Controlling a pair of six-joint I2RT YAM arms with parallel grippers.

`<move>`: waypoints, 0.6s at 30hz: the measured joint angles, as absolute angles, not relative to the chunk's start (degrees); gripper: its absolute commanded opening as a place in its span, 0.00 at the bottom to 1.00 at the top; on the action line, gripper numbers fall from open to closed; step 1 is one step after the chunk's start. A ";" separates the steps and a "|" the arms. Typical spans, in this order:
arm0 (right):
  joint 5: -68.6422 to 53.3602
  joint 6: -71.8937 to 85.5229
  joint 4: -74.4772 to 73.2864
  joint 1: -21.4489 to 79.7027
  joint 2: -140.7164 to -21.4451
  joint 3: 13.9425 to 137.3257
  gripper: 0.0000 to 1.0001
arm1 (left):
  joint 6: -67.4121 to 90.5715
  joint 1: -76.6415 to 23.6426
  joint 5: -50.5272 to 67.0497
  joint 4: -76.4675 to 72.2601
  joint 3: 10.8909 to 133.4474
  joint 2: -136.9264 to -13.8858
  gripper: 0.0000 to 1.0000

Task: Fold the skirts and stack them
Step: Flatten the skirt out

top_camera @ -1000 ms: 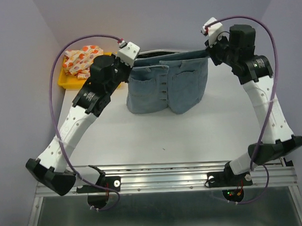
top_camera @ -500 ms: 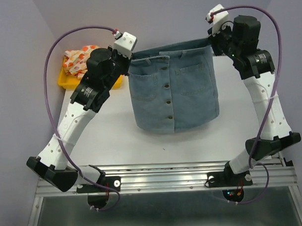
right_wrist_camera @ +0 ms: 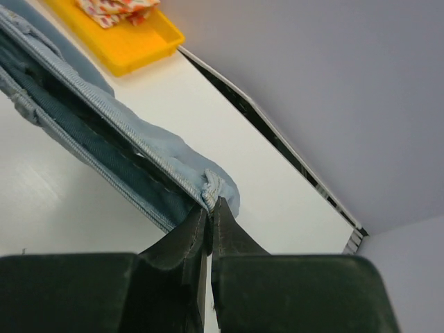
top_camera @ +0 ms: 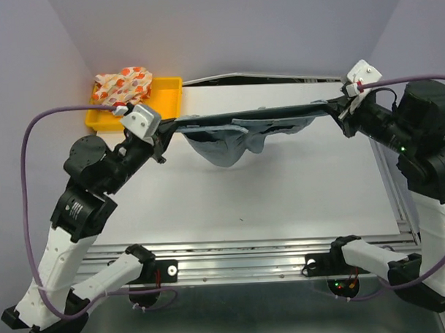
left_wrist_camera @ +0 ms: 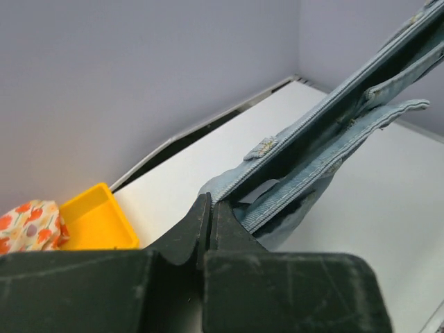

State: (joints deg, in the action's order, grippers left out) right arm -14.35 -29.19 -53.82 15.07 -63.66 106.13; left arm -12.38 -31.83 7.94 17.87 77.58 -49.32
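Light-blue denim skirt (top_camera: 229, 141) hangs stretched in the air over the far half of the white table (top_camera: 282, 201), held at both ends. Its long axis runs side to side across the table, from the left gripper (top_camera: 161, 136) to the right gripper (top_camera: 342, 110), and in the top view that line climbs slightly toward the far right. The waistband is pulled into a nearly straight, taut strip. Beneath it the rest of the cloth sags in a loose pouch, deepest a little left of the middle, with the hem pointing down toward the tabletop. Whether the lowest fold touches the table cannot be told.

The left gripper's jaws are pressed together on the left end of the waistband; the left wrist view shows the denim running away from the fingertips up to the right. The right gripper's jaws are likewise clamped on the right end, where a small bunch of fabric sits just at the fingertips in the right wrist view. Both arms are spread wide apart, each reaching in from its own side.

At the far left corner of the table sits a yellow tray (top_camera: 169, 92). The white skirt with orange, red and purple spots (top_camera: 122, 84) lies crumpled in the tray's left end, well apart from the denim.
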 measured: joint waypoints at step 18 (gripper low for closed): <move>-10.55 -30.11 -51.99 14.31 -77.93 100.33 0.43 | -11.53 -27.75 5.96 26.61 82.46 -65.23 0.27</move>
State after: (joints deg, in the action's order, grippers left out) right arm -10.55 -30.11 -51.99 14.31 -77.93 100.33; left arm -11.53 -27.75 5.96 26.61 82.46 -65.23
